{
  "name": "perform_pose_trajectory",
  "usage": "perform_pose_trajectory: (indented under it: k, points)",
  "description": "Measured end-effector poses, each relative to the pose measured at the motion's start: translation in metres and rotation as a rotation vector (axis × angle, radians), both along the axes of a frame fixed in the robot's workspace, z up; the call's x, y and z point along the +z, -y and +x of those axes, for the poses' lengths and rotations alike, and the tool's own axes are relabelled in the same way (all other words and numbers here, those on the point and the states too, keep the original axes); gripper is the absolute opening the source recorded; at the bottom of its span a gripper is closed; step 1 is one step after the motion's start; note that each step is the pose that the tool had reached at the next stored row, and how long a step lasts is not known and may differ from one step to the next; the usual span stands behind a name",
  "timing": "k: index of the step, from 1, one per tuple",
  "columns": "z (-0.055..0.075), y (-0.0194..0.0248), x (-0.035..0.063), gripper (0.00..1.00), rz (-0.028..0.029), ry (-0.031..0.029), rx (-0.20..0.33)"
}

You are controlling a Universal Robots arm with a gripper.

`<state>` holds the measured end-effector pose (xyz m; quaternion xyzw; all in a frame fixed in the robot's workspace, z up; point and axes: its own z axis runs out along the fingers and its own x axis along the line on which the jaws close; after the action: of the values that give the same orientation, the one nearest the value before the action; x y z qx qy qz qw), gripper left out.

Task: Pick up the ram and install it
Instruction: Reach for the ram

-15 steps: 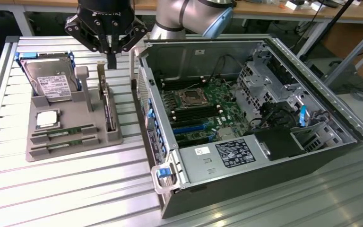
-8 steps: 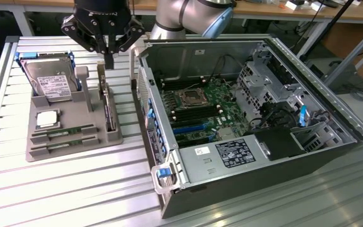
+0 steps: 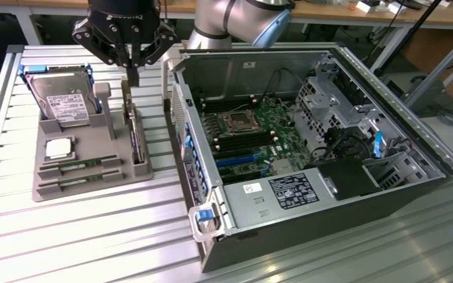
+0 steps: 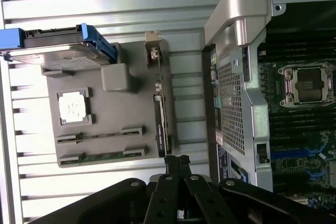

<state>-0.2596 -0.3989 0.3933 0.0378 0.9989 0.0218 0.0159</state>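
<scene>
Gripper [image 3: 132, 75] was clenched, fingertips together, nothing in them, and hung over tray [image 3: 92, 188], just above top edge of upright card [image 3: 136, 132]. Ram [image 3: 83, 162] sat on edge in a tray slot. It was below hand, off to the side away from case [image 3: 242, 71], just beside CPU [image 3: 59, 148]. Second stick [image 3: 77, 177] lay parallel in next slot. Ram was well apart from fingertips, no contact. Its long axis ran crosswise to card. Judged from wrist view, jaws' closing line ran along stick's length, not across its thin faces. Pick not yet begun; ram not in case.
</scene>
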Motion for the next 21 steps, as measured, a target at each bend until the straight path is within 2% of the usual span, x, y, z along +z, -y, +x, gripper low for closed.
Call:
perform_pose_trajectory:
  k: [14,21]
  points:
    - [-0.006,0.0,0.0,0.1,0.0,0.0,0.0]
    - [-0.019,0.0,0.0,0.1,0.0,0.0005,0.0]
